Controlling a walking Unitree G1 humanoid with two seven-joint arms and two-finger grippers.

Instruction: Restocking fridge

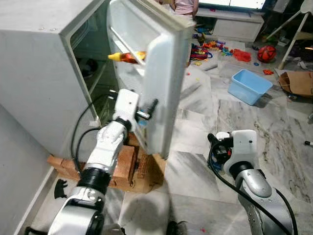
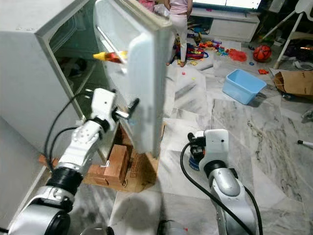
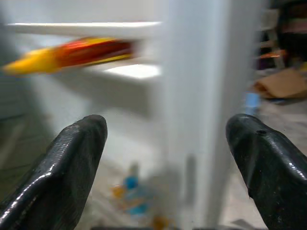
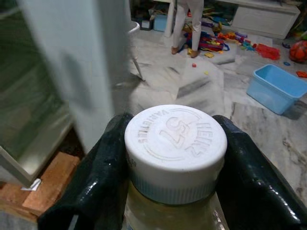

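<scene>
A marble-tiled floor (image 1: pixel 244 122) strewn with toys is stretching behind the white fridge (image 1: pixel 44 73), whose door (image 1: pixel 156 73) is standing open. The left gripper (image 1: pixel 149 110) is reaching at the door's edge, fingers (image 3: pixel 62 167) spread wide. Right of the door, the right gripper (image 4: pixel 172 158) is clamping a white-capped jar (image 4: pixel 175 143).

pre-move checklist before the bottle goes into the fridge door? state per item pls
1. Right gripper shut on the white-capped bottle: ok.
2. Fridge door open: ok.
3. Left gripper open, fingers either side of the door edge, not gripping: ok.
4. Free space on the door shelf beside the yellow-red bottle: ok.
5. Person standing on the floor behind the door: not ok.
6. Blue tub away from the path: ok.
</scene>
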